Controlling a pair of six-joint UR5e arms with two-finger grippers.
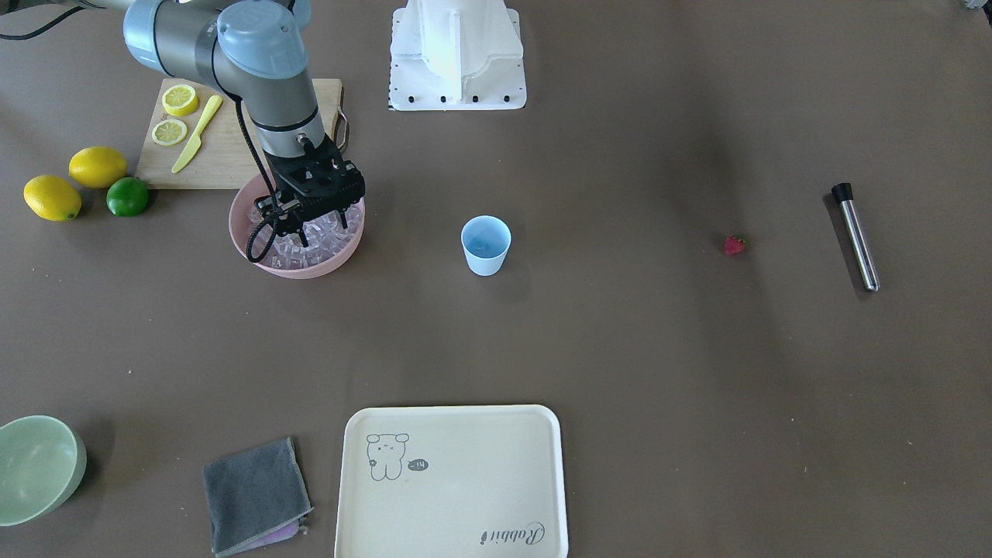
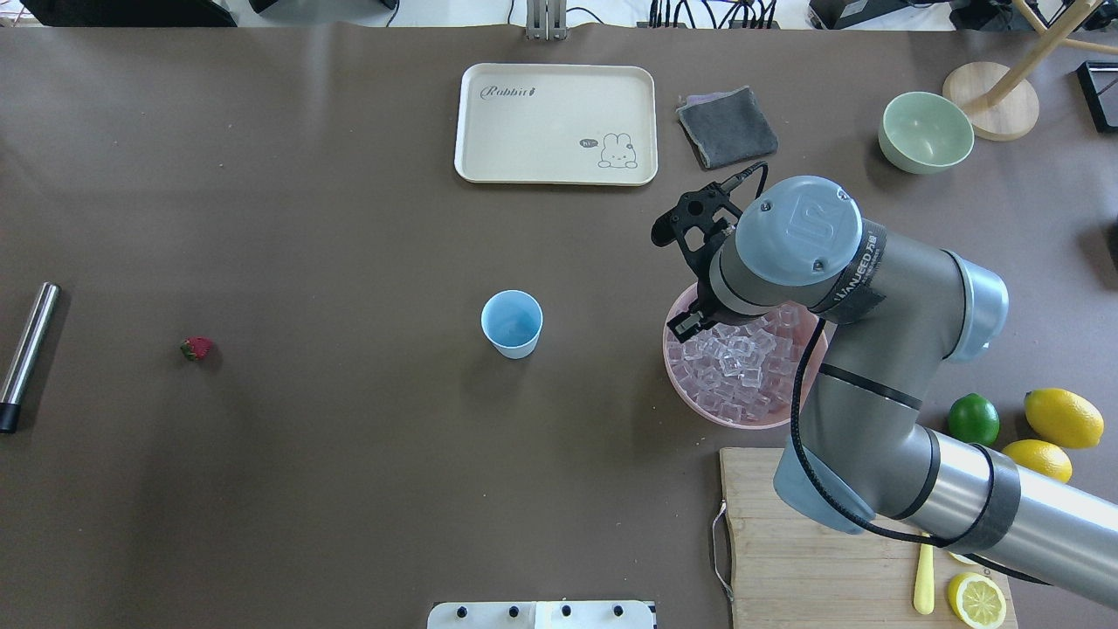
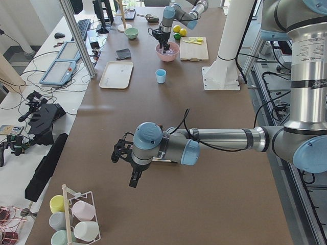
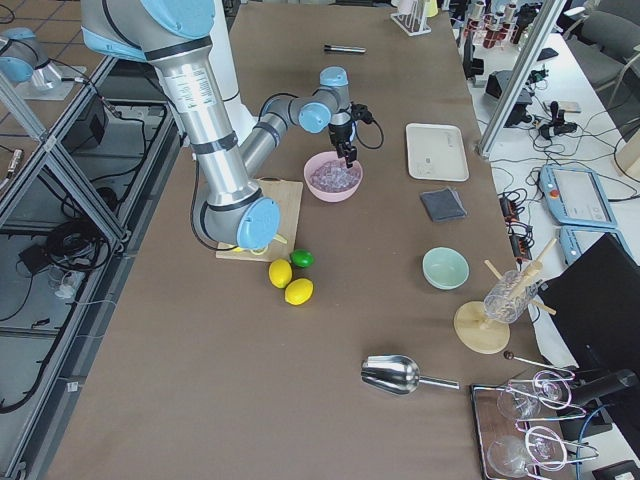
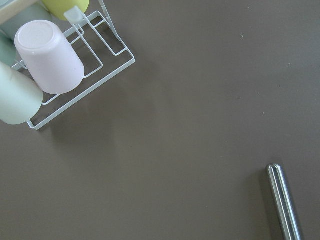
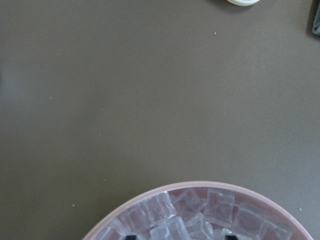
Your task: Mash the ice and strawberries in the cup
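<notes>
Brown table (image 1: 620, 349); the right arm (image 1: 263, 70) comes in at the front view's upper left; pink bowl (image 1: 310, 270) beneath it; right claw (image 1: 322, 230) wide, fingertips above the ice (image 2: 734, 367); left claw (image 3: 134, 178), low in the left-side view, cannot tell; blue cup (image 1: 486, 244) mid-frame; strawberry (image 1: 734, 246) well right of it.

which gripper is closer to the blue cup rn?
Right. The right gripper is over the ice in the pink bowl, beside the cup; the left gripper hangs far off, near the wire rack.
</notes>
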